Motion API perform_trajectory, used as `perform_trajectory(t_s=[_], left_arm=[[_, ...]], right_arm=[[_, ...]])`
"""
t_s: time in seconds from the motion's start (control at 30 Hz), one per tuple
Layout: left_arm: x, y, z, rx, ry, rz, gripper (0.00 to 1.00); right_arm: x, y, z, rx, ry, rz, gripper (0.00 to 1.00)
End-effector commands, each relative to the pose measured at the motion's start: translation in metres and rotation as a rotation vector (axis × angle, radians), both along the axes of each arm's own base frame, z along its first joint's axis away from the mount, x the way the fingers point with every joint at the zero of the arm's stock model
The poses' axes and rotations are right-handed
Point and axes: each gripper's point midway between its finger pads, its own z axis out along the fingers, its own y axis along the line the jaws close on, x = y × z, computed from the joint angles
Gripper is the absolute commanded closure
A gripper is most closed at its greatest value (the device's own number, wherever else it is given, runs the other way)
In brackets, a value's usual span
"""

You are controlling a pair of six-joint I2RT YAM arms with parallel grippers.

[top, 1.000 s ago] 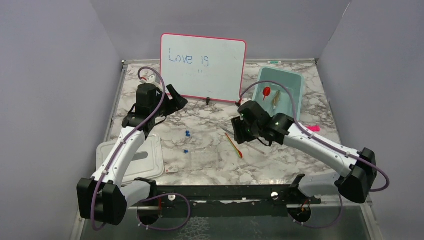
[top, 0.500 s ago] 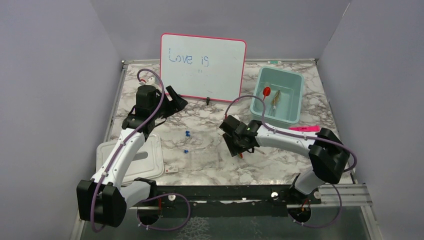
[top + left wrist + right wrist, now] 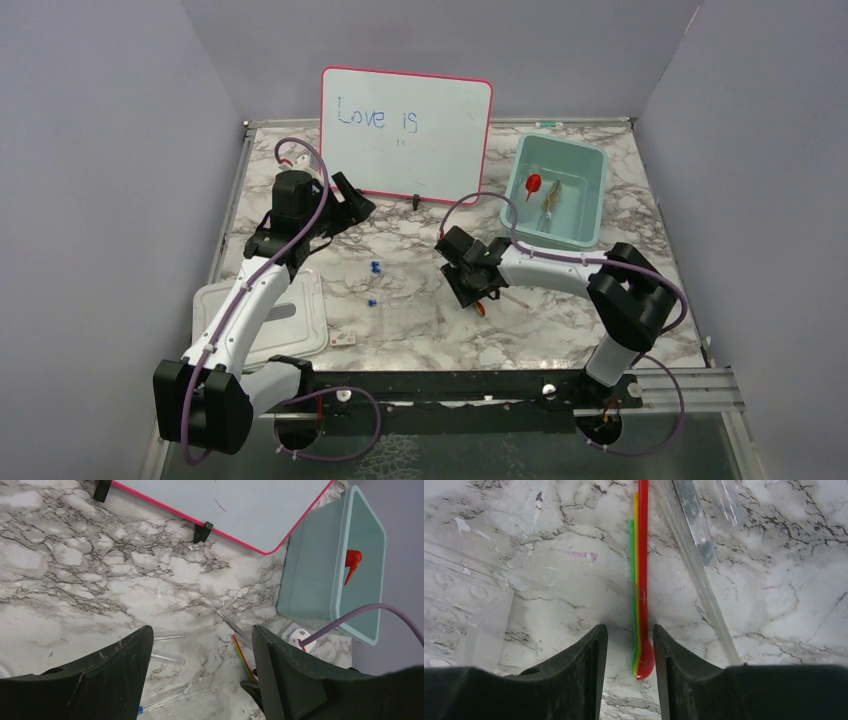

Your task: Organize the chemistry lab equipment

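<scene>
Red tool stack [image 3: 643,580], slim, light and likely slippery, lies flat at the middle of the marble surface [image 3: 420,250]. Its rounded end sits between the parted jaws of the right pincer [image 3: 629,630], not yet clamped. A hold across its narrow edges, just above that end, looks safest. Metal tongs [image 3: 694,525] lie just beside. At 10 o'clock the left pincer [image 3: 200,635] hangs wide apart and empty. The teal bin [image 3: 597,200] stands at 1 o'clock.

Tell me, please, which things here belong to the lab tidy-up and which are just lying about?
For the job: coloured sticks, tongs, blue-capped tubes, clear rack, red bulb, bin.
Lying about: whiteboard, white tray.
</scene>
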Motion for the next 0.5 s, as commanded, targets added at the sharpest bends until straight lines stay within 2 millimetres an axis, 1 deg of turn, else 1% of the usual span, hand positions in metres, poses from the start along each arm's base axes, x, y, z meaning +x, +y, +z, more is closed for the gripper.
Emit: perform_trajectory(t_s=[0.0, 0.27, 0.37, 0.47], left_arm=[[0.002, -0.002, 0.016, 0.010, -0.042, -0.022, 0.26], [0.001, 0.000, 0.015, 0.024, -0.043, -0.019, 0.26], [0.002, 0.000, 0.016, 0.028, -0.045, -0.020, 0.26], [0.003, 0.001, 0.019, 0.035, -0.051, -0.014, 0.26]], right_arm=[[-0.002, 0.006, -0.010, 0.042, 0.064, 0.078, 0.59], [-0.001, -0.002, -0.020, 0.015, 0.085, 0.104, 0.82], [0.002, 0.003, -0.012, 0.039, 0.067, 0.106, 0.86], [0.005, 0.015, 0.008, 0.114, 0.040, 0.127, 0.88]])
